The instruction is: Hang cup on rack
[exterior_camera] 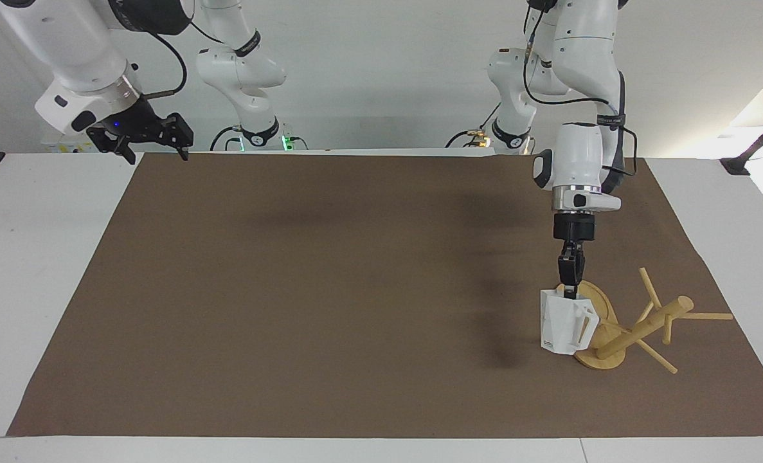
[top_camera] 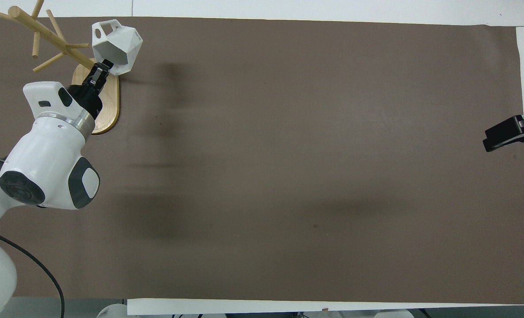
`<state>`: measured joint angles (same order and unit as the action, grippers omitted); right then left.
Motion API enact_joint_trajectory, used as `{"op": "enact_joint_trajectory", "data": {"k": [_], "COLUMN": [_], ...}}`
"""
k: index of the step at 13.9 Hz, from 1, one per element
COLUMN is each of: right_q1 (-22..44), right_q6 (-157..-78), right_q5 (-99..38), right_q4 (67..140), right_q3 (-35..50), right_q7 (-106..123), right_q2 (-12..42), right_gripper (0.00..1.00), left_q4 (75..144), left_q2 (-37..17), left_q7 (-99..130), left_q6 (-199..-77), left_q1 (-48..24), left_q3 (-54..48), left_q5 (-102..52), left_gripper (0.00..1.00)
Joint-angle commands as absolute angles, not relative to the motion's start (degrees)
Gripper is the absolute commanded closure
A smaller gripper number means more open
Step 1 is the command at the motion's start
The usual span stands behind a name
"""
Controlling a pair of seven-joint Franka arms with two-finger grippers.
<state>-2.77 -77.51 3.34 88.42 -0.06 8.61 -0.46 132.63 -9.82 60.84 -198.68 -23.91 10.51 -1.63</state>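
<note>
The small white faceted cup with an angular open handle (exterior_camera: 565,325) (top_camera: 116,47) hangs in the air over the oval base of the light bamboo rack (exterior_camera: 603,334) (top_camera: 103,106), its handle turned toward the rack's post. The left gripper (exterior_camera: 570,290) (top_camera: 100,70) pinches the cup's rim from above, fingers closed on it. The rack stands on the brown mat (exterior_camera: 330,289) (top_camera: 310,154) toward the left arm's end of the table, its thin pegs sticking out from the post. The right gripper (exterior_camera: 146,136) (top_camera: 509,134) waits well apart from the rack, raised over the mat's edge at the right arm's end; its fingers are open.
</note>
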Motion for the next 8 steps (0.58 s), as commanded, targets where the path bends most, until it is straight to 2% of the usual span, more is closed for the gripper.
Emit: {"op": "enact_joint_trajectory", "data": {"k": [1,8], "right_q1": [-3.25,-4.22], "right_q6": [-78.84,-78.75], "right_q5": [2.20,2.20], "right_q4": [89.47,90.00], "right_q3": [0.00,0.00], "right_q7": [7.29,5.19], "right_q2": [-0.36,-0.53], "right_gripper": [0.01,0.01], "left_q4": [134.12,134.82], "left_q2": [-10.45,-11.34], "left_q7": [65.72,66.00], "left_q6": [-200.30,-200.21], "left_q1": [-22.24,-18.73], "left_q3": [9.67,9.67], "left_q5": [-1.41,-1.23], "left_gripper": [1.00,1.00]}}
